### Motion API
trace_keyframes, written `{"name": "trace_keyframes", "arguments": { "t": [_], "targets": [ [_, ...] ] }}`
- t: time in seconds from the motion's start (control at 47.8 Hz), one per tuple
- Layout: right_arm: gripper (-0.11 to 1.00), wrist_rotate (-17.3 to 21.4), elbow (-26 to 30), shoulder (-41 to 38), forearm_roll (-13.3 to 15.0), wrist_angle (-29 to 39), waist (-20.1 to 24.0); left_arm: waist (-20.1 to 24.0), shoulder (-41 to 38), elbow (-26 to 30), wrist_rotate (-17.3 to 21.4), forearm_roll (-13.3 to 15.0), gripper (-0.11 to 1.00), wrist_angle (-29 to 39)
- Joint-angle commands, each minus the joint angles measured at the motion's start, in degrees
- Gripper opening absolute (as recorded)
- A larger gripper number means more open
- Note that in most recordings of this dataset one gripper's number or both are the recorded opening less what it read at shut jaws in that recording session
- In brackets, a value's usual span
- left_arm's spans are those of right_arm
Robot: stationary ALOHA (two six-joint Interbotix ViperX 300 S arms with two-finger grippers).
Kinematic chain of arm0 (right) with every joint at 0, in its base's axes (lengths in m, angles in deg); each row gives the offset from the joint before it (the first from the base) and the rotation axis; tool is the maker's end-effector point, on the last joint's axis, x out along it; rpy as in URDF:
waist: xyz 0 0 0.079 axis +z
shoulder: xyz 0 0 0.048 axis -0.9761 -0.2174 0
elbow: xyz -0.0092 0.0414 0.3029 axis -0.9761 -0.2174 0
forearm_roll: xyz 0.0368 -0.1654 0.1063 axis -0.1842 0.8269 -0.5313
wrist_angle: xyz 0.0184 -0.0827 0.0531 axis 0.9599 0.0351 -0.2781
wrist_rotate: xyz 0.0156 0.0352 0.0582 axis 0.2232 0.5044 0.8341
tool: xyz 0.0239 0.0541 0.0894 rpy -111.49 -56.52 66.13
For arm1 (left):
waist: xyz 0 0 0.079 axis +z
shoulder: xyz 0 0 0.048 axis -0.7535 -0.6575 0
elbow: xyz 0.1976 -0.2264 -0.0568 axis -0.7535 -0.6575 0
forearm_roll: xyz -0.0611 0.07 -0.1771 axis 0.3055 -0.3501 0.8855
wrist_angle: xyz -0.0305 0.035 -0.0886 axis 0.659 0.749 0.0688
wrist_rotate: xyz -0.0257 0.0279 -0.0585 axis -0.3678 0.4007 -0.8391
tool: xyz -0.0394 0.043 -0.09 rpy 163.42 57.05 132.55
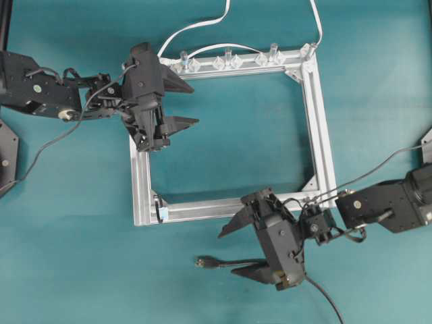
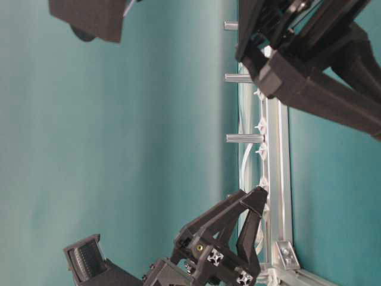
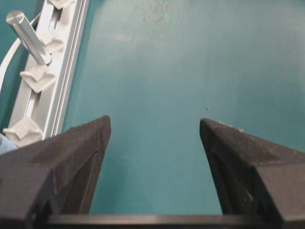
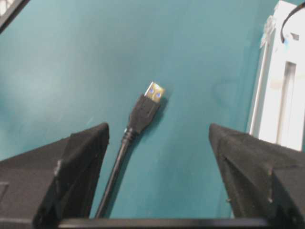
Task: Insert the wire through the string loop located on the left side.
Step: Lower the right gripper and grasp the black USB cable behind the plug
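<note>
The wire (image 1: 233,262) lies on the teal table in front of the frame's lower rail. Its plug (image 1: 202,262) points left. In the right wrist view the plug (image 4: 144,113) with its metal tip rests on the table between my right gripper's spread fingers, nearer the left one and touching neither. My right gripper (image 1: 226,254) (image 4: 158,128) is open. The string loop (image 1: 160,210), tiny and dark with a pale blue bit, sits at the frame's lower left corner. My left gripper (image 1: 195,106) (image 3: 155,121) hangs open and empty over the frame's upper left part.
The silver aluminium frame (image 1: 320,121) (image 2: 277,179) is a square on the table. Clear clips and upright posts (image 1: 226,54) stand on its top rail, and a white cable (image 1: 196,27) runs off the top. The top rail with its clips (image 3: 38,78) shows on the left in the left wrist view.
</note>
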Motion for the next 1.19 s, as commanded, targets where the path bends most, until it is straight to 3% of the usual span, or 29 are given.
{"name": "trace_keyframes", "arguments": {
  "t": [0.0,0.105,0.209,0.607,1.172],
  "targets": [
    [0.85,0.09,1.93,-0.35,-2.02,0.18,1.23,-0.09,1.49,0.53,0.35,-0.18,0.75,-0.18],
    [0.85,0.09,3.52,-2.20,-5.10,0.97,2.20,-0.09,1.49,0.53,0.35,-0.18,0.75,-0.26],
    [0.85,0.09,5.19,-4.13,-6.24,1.67,2.55,0.00,1.49,0.53,0.44,-0.18,0.76,-0.18],
    [0.85,0.09,8.96,-9.32,-6.42,4.39,2.55,0.00,1.49,0.44,0.35,-0.18,0.76,-0.26],
    [0.83,0.09,9.58,-9.76,-6.42,8.61,2.55,0.00,1.49,0.44,0.26,-0.18,0.76,-0.18]
  ]
}}
